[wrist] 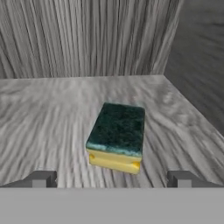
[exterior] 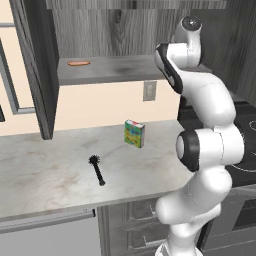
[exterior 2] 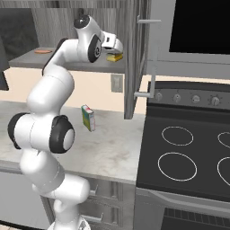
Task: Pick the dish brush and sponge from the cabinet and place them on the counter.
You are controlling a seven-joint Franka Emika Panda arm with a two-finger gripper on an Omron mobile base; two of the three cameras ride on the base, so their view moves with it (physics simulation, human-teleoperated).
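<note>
The sponge [wrist: 117, 136] lies flat on the cabinet [exterior 2: 134, 54] shelf, green side up, near the right-hand inner wall, with the gripper [wrist: 113, 178] just short of it and its fingers [wrist: 41, 178] spread wide, holding nothing. To take it cleanly, I would ease forward until the fingers straddle the sponge's sides, low enough to catch the yellow layer, then close and lift clear of the shelf. The dish brush [exterior: 97, 169] already lies on the bench [exterior: 45, 170], near a multicoloured box [exterior: 134, 133].

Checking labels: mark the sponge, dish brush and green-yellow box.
sponge [wrist: 117, 131]: hand view, dark green top face.
dish brush [exterior: 97, 171]: left base view, middle of the black handle.
box [exterior: 134, 133]: left base view, front face.
</note>
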